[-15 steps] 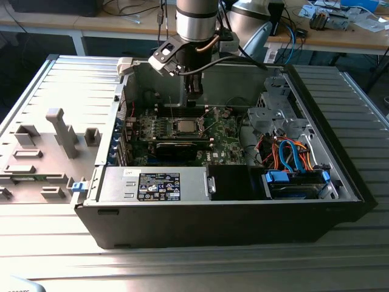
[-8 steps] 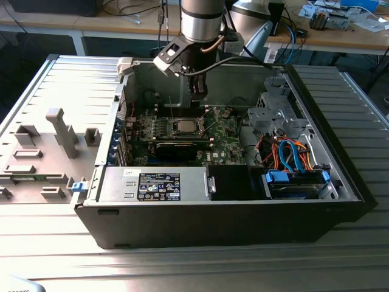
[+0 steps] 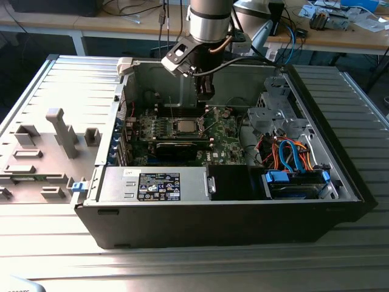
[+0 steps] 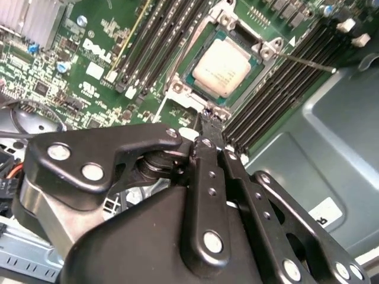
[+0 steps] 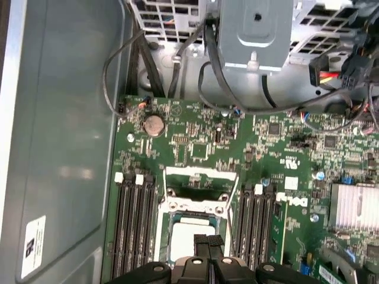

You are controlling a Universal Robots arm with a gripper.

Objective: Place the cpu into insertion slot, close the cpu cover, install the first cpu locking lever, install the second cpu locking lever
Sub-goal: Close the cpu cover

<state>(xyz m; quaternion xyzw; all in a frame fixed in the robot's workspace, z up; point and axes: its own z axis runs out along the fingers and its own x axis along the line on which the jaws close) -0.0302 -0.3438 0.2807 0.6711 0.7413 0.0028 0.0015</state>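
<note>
Open computer case (image 3: 213, 225) laid on its side, exposing green circuit board (image 5: 201, 148). Gripper (image 4: 213, 118) poised just above the socket, fingers pinched together, holding nothing. Cover (image 5: 198, 174) tipped up, leaving slot (image 4: 192, 80) accessible. Cpu (image 4: 222, 66) already seated flat inside.

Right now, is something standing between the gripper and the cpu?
Nothing visible does. The gripper hangs over the board close to the cpu, with only open air between them. The cover stands swung open, not over the cpu.
</note>
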